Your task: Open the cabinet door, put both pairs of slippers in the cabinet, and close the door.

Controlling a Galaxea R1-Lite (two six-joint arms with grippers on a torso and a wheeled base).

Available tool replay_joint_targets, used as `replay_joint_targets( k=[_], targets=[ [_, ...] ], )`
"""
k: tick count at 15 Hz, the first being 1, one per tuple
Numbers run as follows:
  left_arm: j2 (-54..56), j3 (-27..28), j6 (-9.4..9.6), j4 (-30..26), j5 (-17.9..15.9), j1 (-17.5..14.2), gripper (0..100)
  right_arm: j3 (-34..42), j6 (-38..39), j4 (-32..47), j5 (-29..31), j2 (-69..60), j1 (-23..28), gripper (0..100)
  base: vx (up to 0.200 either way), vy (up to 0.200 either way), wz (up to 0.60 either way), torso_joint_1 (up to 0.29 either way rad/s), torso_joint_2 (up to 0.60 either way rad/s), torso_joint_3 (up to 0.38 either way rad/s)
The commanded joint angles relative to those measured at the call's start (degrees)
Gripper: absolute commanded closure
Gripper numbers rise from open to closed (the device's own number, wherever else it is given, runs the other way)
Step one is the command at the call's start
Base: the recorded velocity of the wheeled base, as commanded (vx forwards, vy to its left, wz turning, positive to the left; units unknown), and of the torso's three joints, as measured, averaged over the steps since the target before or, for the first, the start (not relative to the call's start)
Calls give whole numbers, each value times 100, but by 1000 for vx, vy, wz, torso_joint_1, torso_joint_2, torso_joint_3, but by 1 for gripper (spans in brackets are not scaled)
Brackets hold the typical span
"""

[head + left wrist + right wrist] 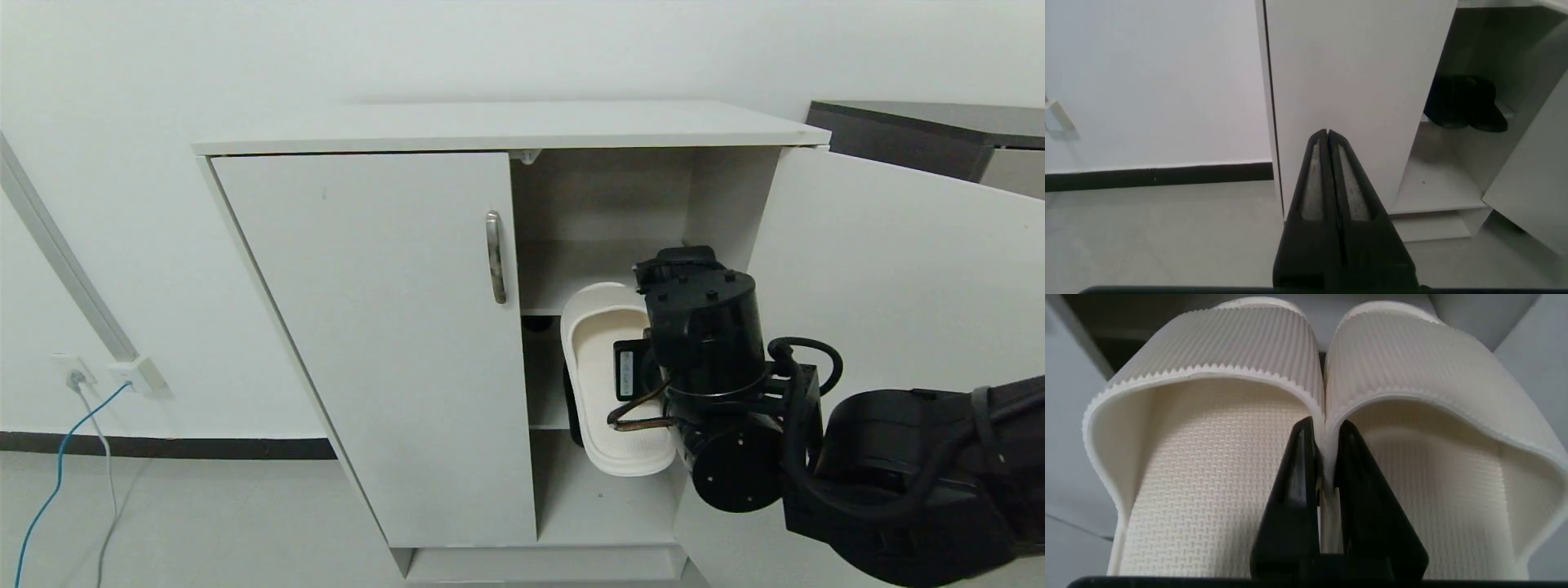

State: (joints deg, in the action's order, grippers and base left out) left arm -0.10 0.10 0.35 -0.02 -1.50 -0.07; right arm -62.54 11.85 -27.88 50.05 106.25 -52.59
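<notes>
Cream slippers (pixel 604 384) hang at the cabinet (pixel 490 126) opening, right gripper (pixel 1325 437) clamped on their inner edges. Door (pixel 898 269) is open and a black pair (pixel 1466 102) already sits on a shelf (pixel 545 425) inside. Left gripper (pixel 1328 143) is pressed together, empty. Left to do, I'd say: drop these in, shut the door.

Black right arm (pixel 898 457), round screw-studded joints (pixel 735 472), looped black cable (pixel 808 349)

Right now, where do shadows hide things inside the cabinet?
Head view: the cabinet interior is shaded, darkest behind the cream slippers. Left wrist view: a dark shape inside shows no detail in the shade. Right wrist view: the cream slippers are evenly lit either side of the right gripper, no glare.
</notes>
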Motion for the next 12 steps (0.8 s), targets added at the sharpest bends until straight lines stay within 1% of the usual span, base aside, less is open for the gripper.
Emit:
replay_joint_targets(
  k=[1,2,4,7,11,12],
  targets=[
    [1,-1,0,2,1,-10,100,-118,-16,2,-233,115,65,100,0,0,0,0,0,0],
    [1,-1,0,2,1,-1,100,-162,-42,19,-356,124,73,100,0,0,0,0,0,0],
    [1,-1,-9,2,1,-1,100,-259,-165,-16,-382,229,170,100,0,0,0,0,0,0],
    [1,-1,-9,2,1,-1,100,-373,-262,2,-497,247,232,100,200,0,0,4,4,1],
    [1,-1,-9,2,1,-1,100,-400,-262,11,-497,238,223,100,200,0,0,0,2,2],
    [1,-1,-9,2,1,-10,100,-391,-262,11,-497,229,223,100,0,0,0,0,0,0]
  ],
)
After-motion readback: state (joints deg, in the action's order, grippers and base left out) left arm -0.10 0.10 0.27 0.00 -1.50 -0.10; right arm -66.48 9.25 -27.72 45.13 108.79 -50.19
